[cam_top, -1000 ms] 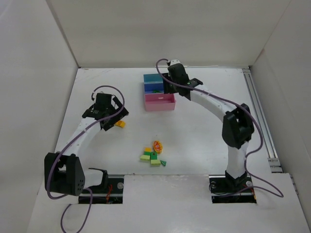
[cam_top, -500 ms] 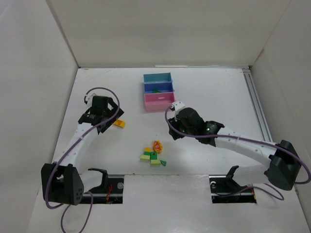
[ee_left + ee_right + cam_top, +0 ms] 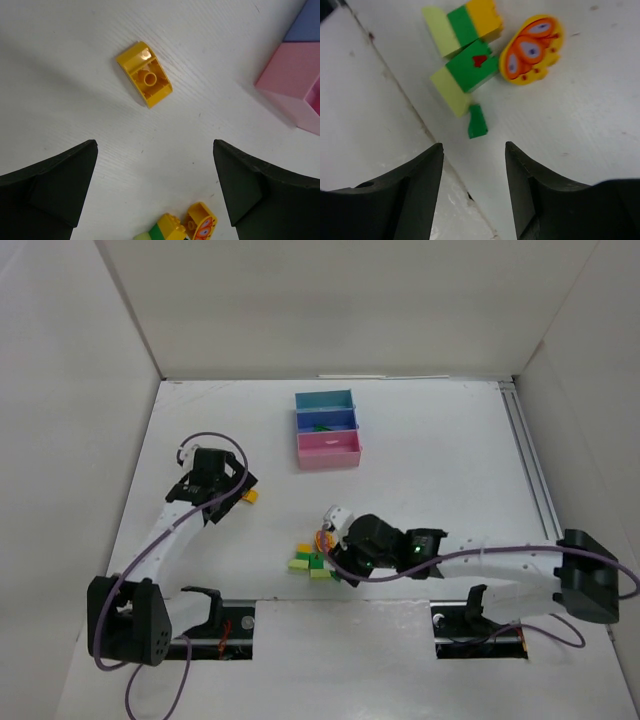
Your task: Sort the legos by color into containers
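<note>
Small green brick (image 3: 477, 121): lower centre of my right wrist view, long axis near vertical, just below a light green brick (image 3: 449, 90). Above these lies the rest of the cluster: a marked green brick (image 3: 471, 65), a yellow brick (image 3: 482, 17), and an orange butterfly piece (image 3: 532, 48) at upper right. My right gripper (image 3: 473, 150) hangs over them, jaws partly open, holding nothing.

Lone brick (image 3: 145, 74), yellow: upper centre of my left wrist view, long axis running upper left to lower right. My left gripper (image 3: 154, 146) is spread wide and empty above it.

Teal tray (image 3: 325, 400), blue tray (image 3: 345, 418) and pink tray (image 3: 328, 458): upper centre of the top view, well apart from both. A green piece (image 3: 322, 427) lies in the blue tray.
</note>
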